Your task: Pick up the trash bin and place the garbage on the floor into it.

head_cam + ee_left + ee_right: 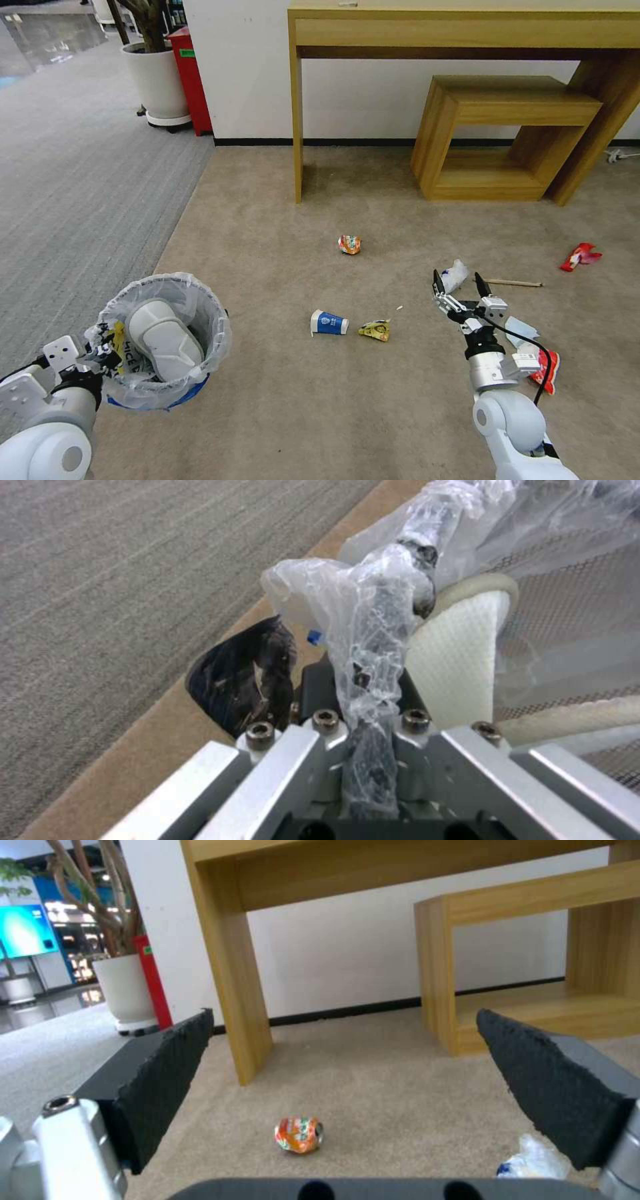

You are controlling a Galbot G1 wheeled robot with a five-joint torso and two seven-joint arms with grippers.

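My left gripper (pixel 100 348) is shut on the near rim of the trash bin (pixel 200 313), which has a clear liner and a blue body and hangs at the lower left. In the left wrist view the jaws pinch the liner and rim (pixel 373 645). A white slipper (pixel 163 339) (pixel 453 655) lies inside the bin. My right gripper (pixel 461 283) (pixel 347 1060) is open high above the beige floor (pixel 280 413), over a crumpled clear wrapper (pixel 455 275) (pixel 533 1160). Loose garbage lies around: a blue paper cup (pixel 329 323), a yellow wrapper (pixel 375 329), an orange crushed can (pixel 349 245) (pixel 299 1134), a wooden stick (pixel 513 283), and a red wrapper (pixel 579 256).
A mask (pixel 521 331) and a red carton (pixel 548 369) lie beside my right forearm. A wooden desk (pixel 467 30) and a low wooden stool (pixel 507 133) stand at the back wall. A potted plant (pixel 157 80) and a red box (pixel 190 80) stand far left, by the grey carpet (pixel 80 187).
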